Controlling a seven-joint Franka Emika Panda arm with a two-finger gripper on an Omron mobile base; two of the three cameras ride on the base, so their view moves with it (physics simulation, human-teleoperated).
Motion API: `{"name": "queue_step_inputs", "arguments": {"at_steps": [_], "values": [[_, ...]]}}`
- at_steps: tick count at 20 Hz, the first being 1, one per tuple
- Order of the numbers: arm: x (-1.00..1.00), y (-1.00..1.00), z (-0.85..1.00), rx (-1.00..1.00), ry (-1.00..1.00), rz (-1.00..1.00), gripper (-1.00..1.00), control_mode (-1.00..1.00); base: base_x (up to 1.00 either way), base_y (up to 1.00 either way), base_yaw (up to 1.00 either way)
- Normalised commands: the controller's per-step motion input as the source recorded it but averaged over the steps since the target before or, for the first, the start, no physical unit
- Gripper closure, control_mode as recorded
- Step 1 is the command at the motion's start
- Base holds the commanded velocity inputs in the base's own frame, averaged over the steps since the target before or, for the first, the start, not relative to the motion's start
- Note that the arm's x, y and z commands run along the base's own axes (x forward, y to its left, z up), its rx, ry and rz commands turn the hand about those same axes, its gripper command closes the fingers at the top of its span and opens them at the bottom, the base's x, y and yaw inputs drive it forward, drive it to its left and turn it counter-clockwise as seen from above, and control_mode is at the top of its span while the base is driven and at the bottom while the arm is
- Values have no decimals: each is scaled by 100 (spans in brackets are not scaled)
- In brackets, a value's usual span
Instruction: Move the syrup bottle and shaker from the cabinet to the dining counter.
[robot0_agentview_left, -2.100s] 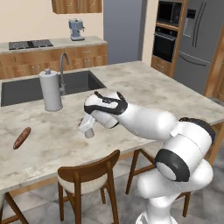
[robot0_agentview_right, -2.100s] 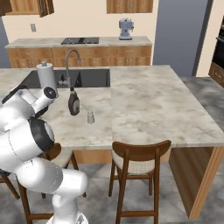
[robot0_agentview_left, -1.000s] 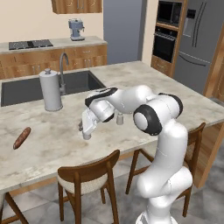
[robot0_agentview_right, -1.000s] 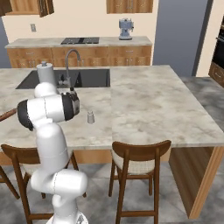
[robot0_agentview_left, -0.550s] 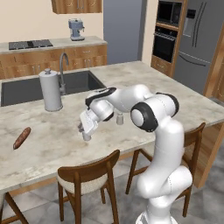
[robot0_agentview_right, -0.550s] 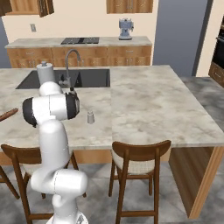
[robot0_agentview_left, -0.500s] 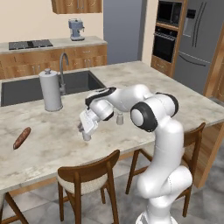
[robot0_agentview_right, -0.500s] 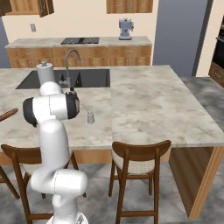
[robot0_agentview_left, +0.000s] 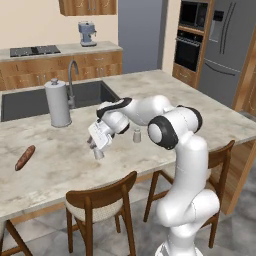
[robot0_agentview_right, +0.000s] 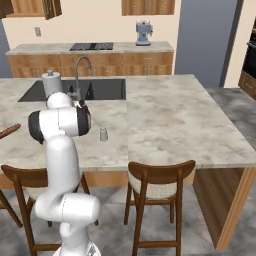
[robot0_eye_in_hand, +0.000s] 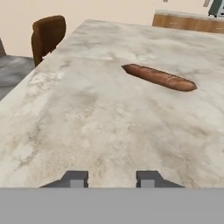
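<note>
The small grey shaker (robot0_agentview_left: 136, 135) (robot0_agentview_right: 103, 134) stands upright on the marble dining counter (robot0_agentview_left: 210, 112) (robot0_agentview_right: 175, 115), in front of the sink. My gripper (robot0_agentview_left: 97, 150) hangs just left of it, low over the counter and apart from it. In the hand view the gripper (robot0_eye_in_hand: 111, 179) is open, with bare marble between its fingertips (robot0_eye_in_hand: 74, 178). The syrup bottle is out of view. Wooden wall cabinets (robot0_agentview_left: 87, 6) (robot0_agentview_right: 147, 6) hang at the top edge behind the far worktop.
A brown baguette (robot0_agentview_left: 25, 157) (robot0_eye_in_hand: 159, 77) (robot0_agentview_right: 7, 131) lies on the counter left of the hand. A paper-towel roll (robot0_agentview_left: 57, 102) and curved faucet (robot0_agentview_left: 72, 75) stand by the sink (robot0_agentview_left: 30, 100). Wooden stools (robot0_agentview_left: 100, 200) (robot0_agentview_right: 157, 185) line the near edge.
The arm has drawn up from a low, stretched pose to an upright one. The hand has stayed left of the shaker. The shaker has not moved.
</note>
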Motion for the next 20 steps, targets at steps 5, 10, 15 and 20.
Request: {"name": "queue_step_inputs", "arguments": {"at_steps": [5, 10, 15, 20], "values": [[-38, -20, 0, 0, -16, 4, -100, -100, 0, 0, 0], [-43, -15, 8, 0, -16, 3, -100, -100, 0, 0, 0], [-59, -4, 84, 3, -16, 0, -100, -100, 0, 0, 0], [-87, -10, 84, -1, -10, 0, -100, -100, 0, 0, 0]]}}
